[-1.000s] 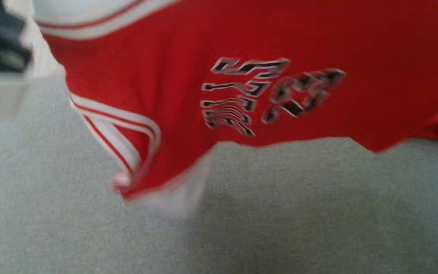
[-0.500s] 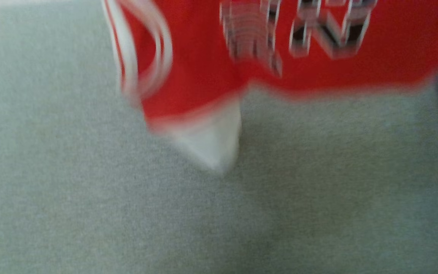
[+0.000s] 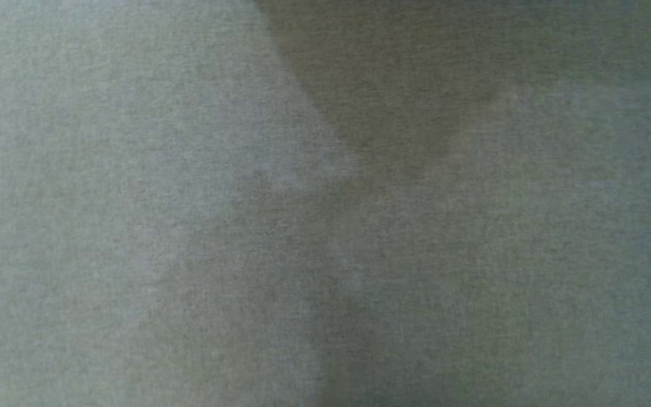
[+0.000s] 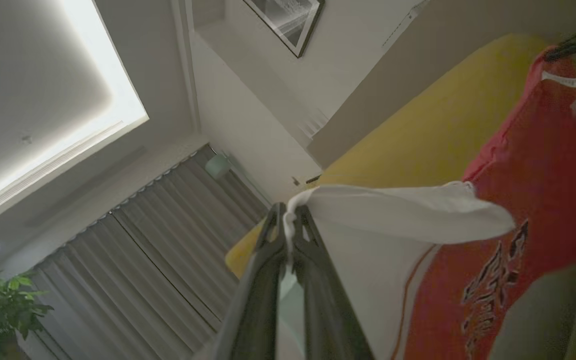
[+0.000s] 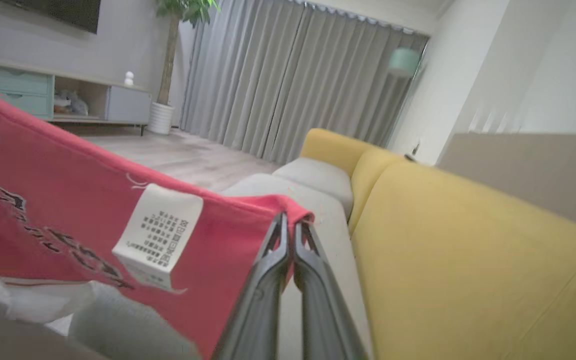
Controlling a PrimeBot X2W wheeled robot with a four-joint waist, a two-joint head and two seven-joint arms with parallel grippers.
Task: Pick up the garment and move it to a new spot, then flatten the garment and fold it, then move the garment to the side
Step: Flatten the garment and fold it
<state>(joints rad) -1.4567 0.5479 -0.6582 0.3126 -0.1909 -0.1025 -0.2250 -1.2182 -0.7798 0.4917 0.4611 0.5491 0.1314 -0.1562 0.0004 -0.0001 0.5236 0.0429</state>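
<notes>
A red jersey T-shirt (image 4: 533,165) with white sleeves hangs stretched in the air between the robot's two arms, above a grey woven seat cushion (image 3: 133,226) and in front of a yellow upholstered sofa backrest (image 5: 468,240). At lower centre of the left wrist view, the left gripper (image 4: 290,225) has its dark fingers pressed together on the very edge of a white sleeve (image 4: 398,212), with the shirt running off to the right of the frame. At lower centre of the right wrist view, the right gripper (image 5: 290,225) pinches a red corner of the hem, a white printed care label (image 5: 158,235) dangling just left of the fingers.

Both holds look thin, taken at the rim of the cloth. If the arms pull further apart or swing quickly, the jersey knit could slide out of one pinch and leave the shirt hanging from a single corner. The loose lower part, slack at lower left of the right wrist view, may tuck under itself when the shirt is laid down, leaving creases to undo. The head view takes in bare cushion and shadow, so it gives little check on the placement.
</notes>
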